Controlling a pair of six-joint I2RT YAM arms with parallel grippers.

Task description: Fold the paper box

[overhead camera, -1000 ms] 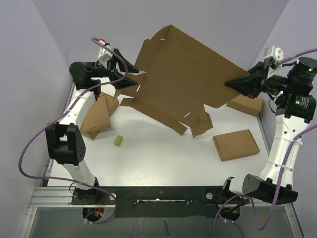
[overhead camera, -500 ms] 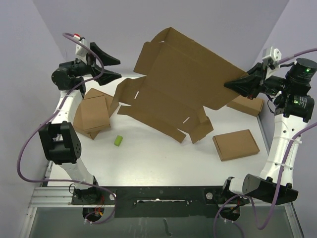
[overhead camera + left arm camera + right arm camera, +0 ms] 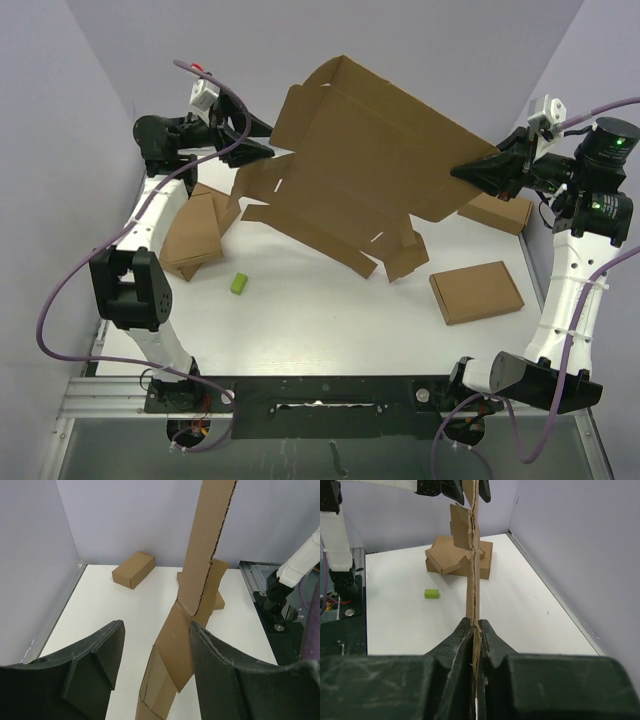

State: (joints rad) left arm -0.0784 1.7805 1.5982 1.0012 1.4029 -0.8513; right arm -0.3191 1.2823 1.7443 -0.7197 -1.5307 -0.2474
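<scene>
The paper box (image 3: pixel 370 160) is a large unfolded brown cardboard sheet with flaps and slots, held tilted above the table. My right gripper (image 3: pixel 478 168) is shut on its right edge; in the right wrist view the board (image 3: pixel 472 555) runs edge-on out from between the closed fingers (image 3: pixel 475 622). At the box's left edge my left gripper (image 3: pixel 262 135) is open. The left wrist view shows a cardboard flap (image 3: pixel 207 540) standing between the spread fingers (image 3: pixel 155 625), close against the right finger (image 3: pixel 210 650) and well apart from the left one.
A stack of small flat brown boxes (image 3: pixel 195 235) lies at the left, under the left arm. Two more lie at the right (image 3: pixel 477 291), (image 3: pixel 497 212). A small green block (image 3: pixel 239 285) sits on the white table near the front left.
The left gripper swung out to the left, away from the box, then came back to its left edge with the jaws narrower. The box's lower flaps shifted slightly. The right gripper kept its hold.
</scene>
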